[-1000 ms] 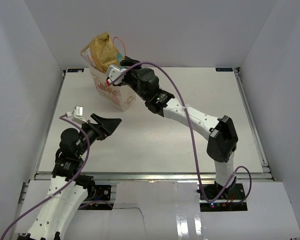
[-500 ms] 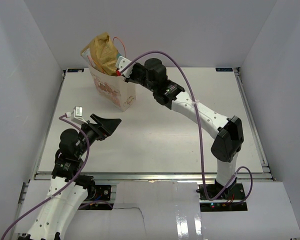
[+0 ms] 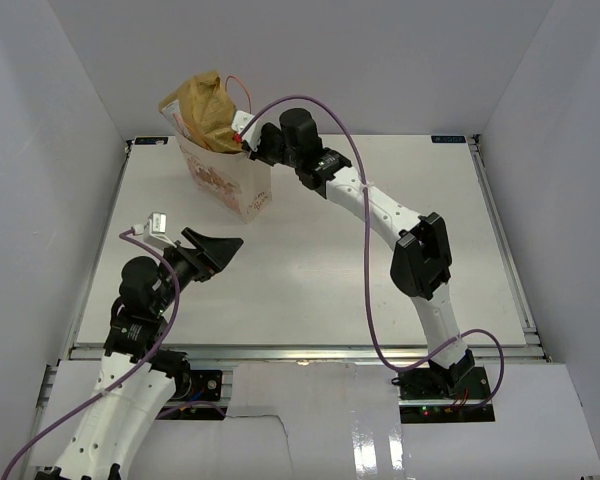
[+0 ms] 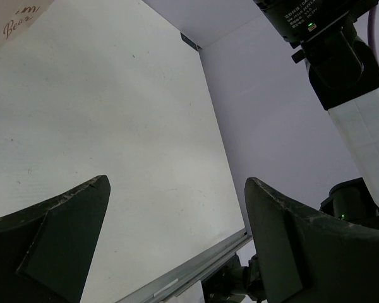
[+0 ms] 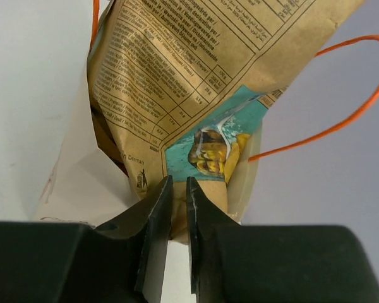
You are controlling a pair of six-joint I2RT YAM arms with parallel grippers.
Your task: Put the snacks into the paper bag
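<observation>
The cream paper bag (image 3: 230, 185) stands upright at the back left of the table. The crinkled tan-brown chip bag (image 3: 205, 105) sticks up out of its top. My right gripper (image 3: 245, 140) is at the bag's right rim. In the right wrist view its jaws (image 5: 179, 183) stand nearly together against the lower edge of the chip bag (image 5: 177, 63), just above the paper bag's wall (image 5: 76, 170), with nothing plainly held. The small candy packets are hidden. My left gripper (image 3: 225, 250) is open and empty above the table's left side (image 4: 177, 183).
The bag's thin orange loop handle (image 5: 360, 107) arcs to the right of the chip bag. A corner of the paper bag (image 4: 12, 19) shows at the top left of the left wrist view. White walls enclose the table on three sides.
My right arm has come down, lowering its gripper at the paper bag's top rim by the chip bag. The left arm has not moved.
</observation>
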